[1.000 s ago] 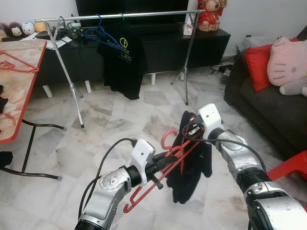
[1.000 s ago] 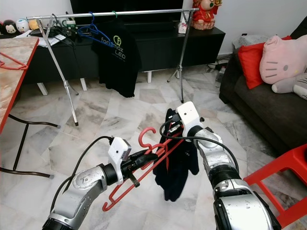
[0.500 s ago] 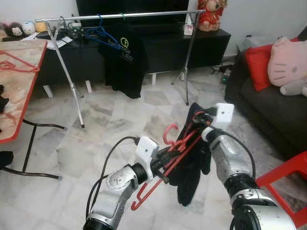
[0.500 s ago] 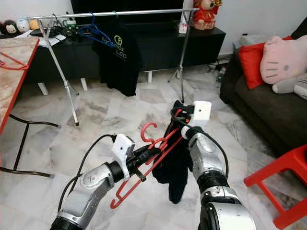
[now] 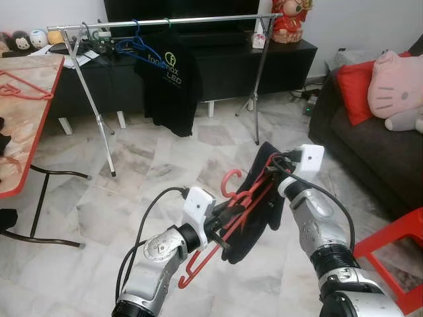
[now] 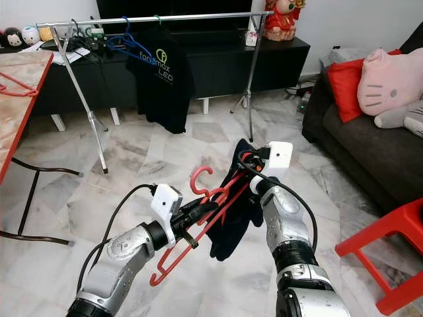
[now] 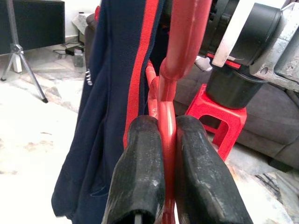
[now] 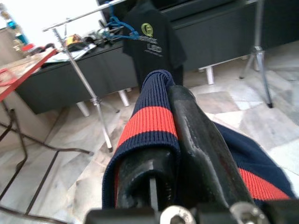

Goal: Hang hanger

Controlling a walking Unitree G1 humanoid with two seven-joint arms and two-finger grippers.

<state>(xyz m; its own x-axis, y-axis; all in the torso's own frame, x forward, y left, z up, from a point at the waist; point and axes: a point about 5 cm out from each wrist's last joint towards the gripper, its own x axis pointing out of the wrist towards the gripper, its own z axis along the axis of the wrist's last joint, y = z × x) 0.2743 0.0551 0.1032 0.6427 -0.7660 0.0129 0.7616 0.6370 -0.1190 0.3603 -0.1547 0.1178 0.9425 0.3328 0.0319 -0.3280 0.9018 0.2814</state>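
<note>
The left gripper (image 7: 161,158) has its jaws squeezed tight on the bar of the red hanger (image 5: 228,214). The right gripper (image 8: 175,154) has its jaws pinched shut on the ribbed, red-striped edge of the dark blue top (image 5: 254,211). The top lies across the hanger but looks bunched, so dressing the hanger seems only partly done. Both are held up in the air over the marble floor (image 5: 132,191), in front of the robot. The clothes rail (image 5: 165,22) is well apart, further back, with a black T-shirt (image 5: 168,82) on it. I think the top must be put on straight, then carried over and hooked on the rail.
</note>
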